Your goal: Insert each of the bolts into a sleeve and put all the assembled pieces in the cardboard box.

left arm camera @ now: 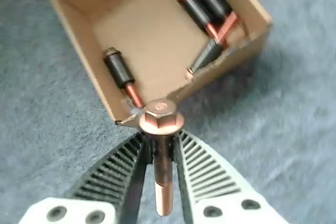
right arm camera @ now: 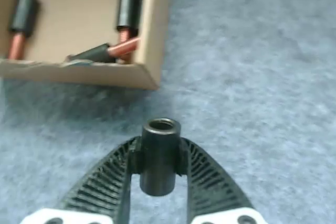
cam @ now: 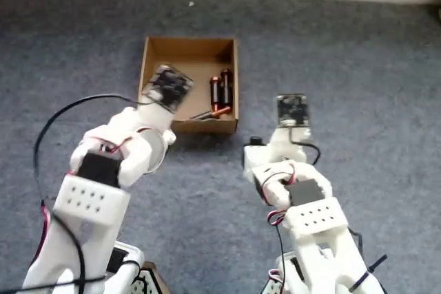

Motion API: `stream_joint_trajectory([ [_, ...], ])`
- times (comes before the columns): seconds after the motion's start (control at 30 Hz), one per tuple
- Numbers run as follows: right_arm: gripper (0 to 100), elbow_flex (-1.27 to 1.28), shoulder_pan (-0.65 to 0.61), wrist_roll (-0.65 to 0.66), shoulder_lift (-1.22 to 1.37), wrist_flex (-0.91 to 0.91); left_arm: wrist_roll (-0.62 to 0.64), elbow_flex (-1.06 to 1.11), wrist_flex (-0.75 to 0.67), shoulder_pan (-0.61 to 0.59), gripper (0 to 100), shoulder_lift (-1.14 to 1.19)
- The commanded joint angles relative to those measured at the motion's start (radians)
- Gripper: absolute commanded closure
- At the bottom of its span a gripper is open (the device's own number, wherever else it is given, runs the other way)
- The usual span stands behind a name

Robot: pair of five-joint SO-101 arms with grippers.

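Note:
My left gripper (left arm camera: 161,137) is shut on a bare copper bolt (left arm camera: 160,171), whose hex head (left arm camera: 161,118) points at the near wall of the cardboard box (left arm camera: 79,35). My right gripper (right arm camera: 159,145) is shut on an empty black sleeve (right arm camera: 159,156) with its bore facing the box (right arm camera: 79,72). Several assembled pieces lie inside: one (left arm camera: 121,74) at one side, others (left arm camera: 205,9) along the opposite wall. From above, the left arm (cam: 131,142) reaches over the front of the box (cam: 179,60), and the right arm (cam: 289,163) stands to its right.
Grey carpet (cam: 358,67) covers the whole table around the box. Cables run along both arms (cam: 52,125). One assembled piece (right arm camera: 100,52) leans slanted against the box's near wall.

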Motion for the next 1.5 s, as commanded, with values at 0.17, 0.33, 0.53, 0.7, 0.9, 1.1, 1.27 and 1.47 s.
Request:
stream_joint_trajectory([
  [0.17,99.3,0.048,-0.091,0.014,-0.217,-0.002,0.161,0.28,-0.17,0.028,100,-0.496],
  [0.33,99.3,0.139,-0.18,0.084,-0.438,-0.007,0.279,0.325,-0.187,-0.03,100,-0.645],
  [0.53,99.3,0.268,-0.251,0.147,-0.561,-0.139,0.417,0.323,-0.302,-0.027,100,-0.684],
  [0.7,99.3,0.377,-0.344,0.147,-0.645,-0.283,0.466,0.325,-0.411,0.041,100,-0.682],
  [0.9,99.3,0.507,-0.401,0.288,-0.771,-0.412,0.468,0.325,-0.411,0.202,100,-0.688],
  [1.1,99.3,0.596,-0.401,0.351,-0.914,-0.452,0.463,0.325,-0.407,0.277,100,-0.69],
  [1.27,99.3,0.596,-0.4,0.344,-0.955,-0.38,0.463,0.325,-0.407,0.303,100,-0.69],
  [1.47,99.3,0.596,-0.398,0.338,-0.955,-0.303,0.462,0.266,-0.396,0.295,100,-0.691],
])
